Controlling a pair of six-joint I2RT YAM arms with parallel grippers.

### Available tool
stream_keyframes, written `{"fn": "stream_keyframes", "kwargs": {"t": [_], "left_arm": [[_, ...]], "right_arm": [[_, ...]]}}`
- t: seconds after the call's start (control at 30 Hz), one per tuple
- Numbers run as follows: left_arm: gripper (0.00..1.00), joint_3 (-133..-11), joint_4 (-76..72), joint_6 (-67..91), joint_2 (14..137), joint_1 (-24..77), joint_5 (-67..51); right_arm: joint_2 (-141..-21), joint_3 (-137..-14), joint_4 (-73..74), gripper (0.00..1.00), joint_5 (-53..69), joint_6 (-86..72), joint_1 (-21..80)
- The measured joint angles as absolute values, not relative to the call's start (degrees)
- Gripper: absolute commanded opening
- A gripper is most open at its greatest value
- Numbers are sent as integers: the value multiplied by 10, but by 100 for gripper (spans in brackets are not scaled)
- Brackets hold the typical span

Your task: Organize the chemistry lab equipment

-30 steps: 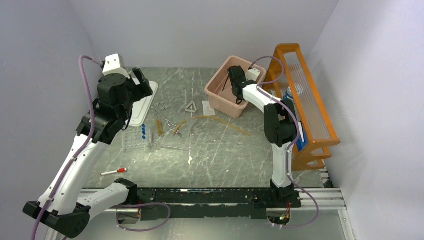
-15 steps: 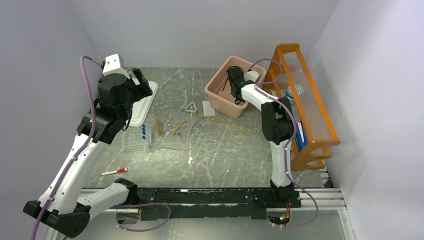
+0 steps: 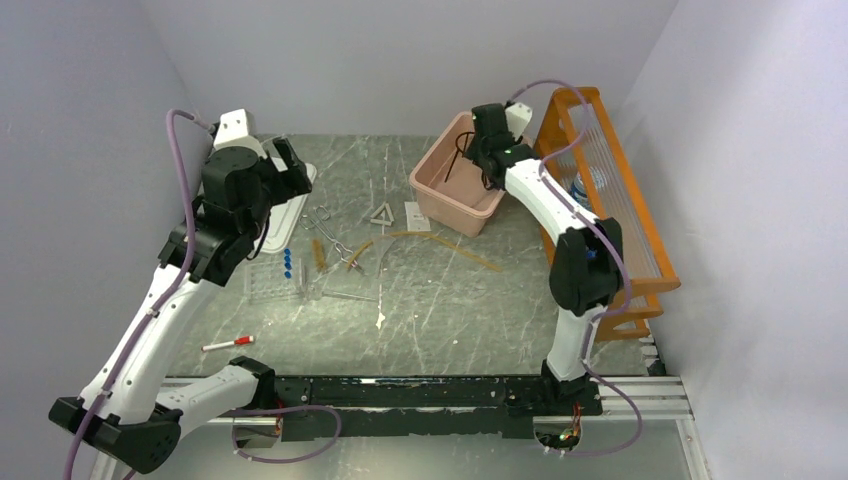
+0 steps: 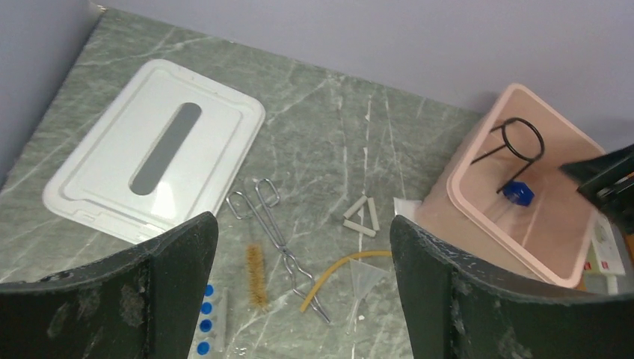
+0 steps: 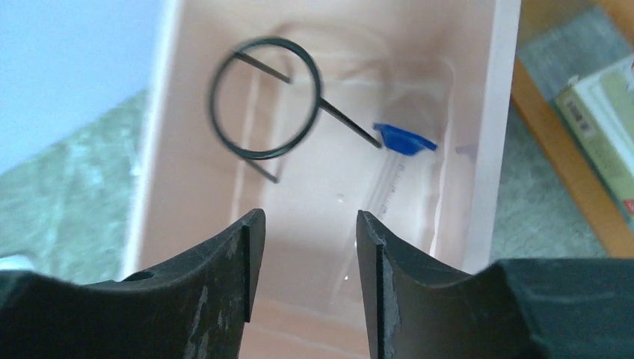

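- The left end effector point(image 4: 300, 224) hangs spread wide and empty above the bench point(image 3: 430, 300), well left of the pink bin point(image 3: 445, 212). The right end effector point(image 5: 308, 217) hovers over the bin with its fingers moderately parted, gripping nothing.
- Amber tubing point(image 3: 425, 235): lies just in front of the bin, its long axis curving along the near wall. It is likely soft and floppy, so a pinch near the middle suits it.
- Metal tongs point(image 4: 280, 247): left of the bin and apart from it. They look stiff and probably slick, with the loop handles at the far end. Grip across the shanks.
- Black wire ring point(image 5: 348, 123): already inside the bin, propped up, with its stem reaching towards the blue cap.
- Brown brush point(image 4: 256, 275): just beyond the tongs from the bin and roughly parallel to them. It looks light.
- White triangle point(image 4: 356, 209): lies flat between the tongs and the bin. It is possibly brittle; take one side.
- Blue-capped tube point(image 5: 404, 140): inside the bin, at the stem's end. It looks fragile.
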State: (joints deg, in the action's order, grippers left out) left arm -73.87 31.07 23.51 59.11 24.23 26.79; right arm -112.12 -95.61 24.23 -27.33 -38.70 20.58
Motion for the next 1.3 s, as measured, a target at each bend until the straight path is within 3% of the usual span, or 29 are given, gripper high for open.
{"fn": "stream_keyframes", "kwargs": {"t": [0.13, 0.37, 0.63, 1.0, 1.3], "left_arm": [[96, -723, 302, 241, 592, 242, 232], [95, -703, 299, 260, 614, 242, 180], [96, -709, 303, 270, 616, 242, 230], [97, -796, 297, 194, 568, 242, 344], [96, -801, 296, 180, 564, 242, 349]], "right_arm": [[-1055, -953, 229, 54, -232, -340, 206], [-974, -891, 190, 57, -111, -258, 220], [-948, -807, 143, 58, -16, -134, 381], [-1067, -773, 90, 58, 32, -47, 571], [-1205, -867, 147, 46, 61, 24, 620]]}}
